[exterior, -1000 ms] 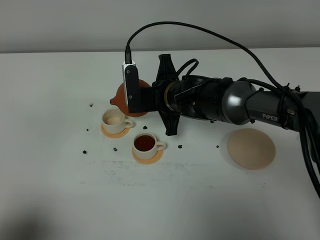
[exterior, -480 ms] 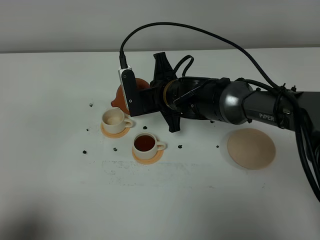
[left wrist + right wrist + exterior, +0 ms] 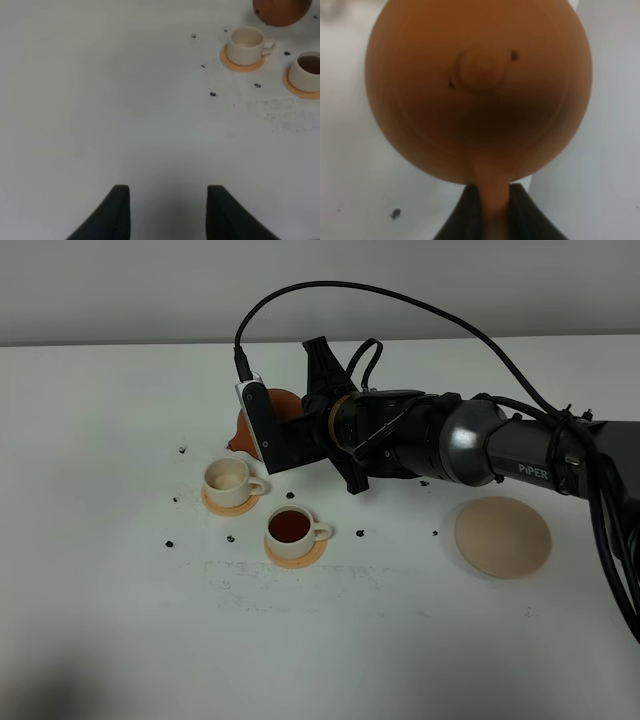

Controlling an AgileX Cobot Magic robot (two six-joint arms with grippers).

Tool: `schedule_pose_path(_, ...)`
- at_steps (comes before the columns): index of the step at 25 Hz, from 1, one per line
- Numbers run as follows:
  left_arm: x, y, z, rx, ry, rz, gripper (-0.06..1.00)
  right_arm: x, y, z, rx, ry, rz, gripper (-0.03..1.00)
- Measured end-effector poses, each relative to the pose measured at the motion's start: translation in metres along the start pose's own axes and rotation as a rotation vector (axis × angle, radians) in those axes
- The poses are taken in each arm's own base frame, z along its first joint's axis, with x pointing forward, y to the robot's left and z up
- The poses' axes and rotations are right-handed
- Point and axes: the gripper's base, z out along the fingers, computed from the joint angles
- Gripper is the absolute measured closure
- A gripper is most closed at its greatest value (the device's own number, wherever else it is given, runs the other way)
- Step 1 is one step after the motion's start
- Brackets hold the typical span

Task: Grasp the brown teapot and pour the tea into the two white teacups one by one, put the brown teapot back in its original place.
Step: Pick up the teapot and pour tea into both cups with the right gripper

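Observation:
My right gripper reaches across to the left and is shut on the loop handle of the brown teapot, which hangs just behind the far white teacup. That cup's inside looks pale. The near white teacup holds dark tea. The right wrist view looks down on the teapot's knobbed lid, its handle pinched in my right gripper. The pale beige disc lies bare at the right. My left gripper hovers open over bare table, far from the teacups and teapot.
Each cup stands on a small orange coaster. Dark specks are scattered on the white table around the cups. The right arm's body and black cable span the middle of the table.
My right wrist has rolled, and the wrist camera mount has tipped from upright to slanted. The teapot turned with it and shifted slightly up and back. Cups and disc stayed put.

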Motion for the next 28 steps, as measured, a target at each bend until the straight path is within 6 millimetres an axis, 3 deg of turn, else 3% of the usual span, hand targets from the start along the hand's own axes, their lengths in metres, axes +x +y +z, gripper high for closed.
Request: schedule_pose_path(28,0.0,0.0,0.0,0.0,0.0,0.0,0.58,-0.0065,0.0001,0.0023,0.035,-0.019,-0.116,0.88)
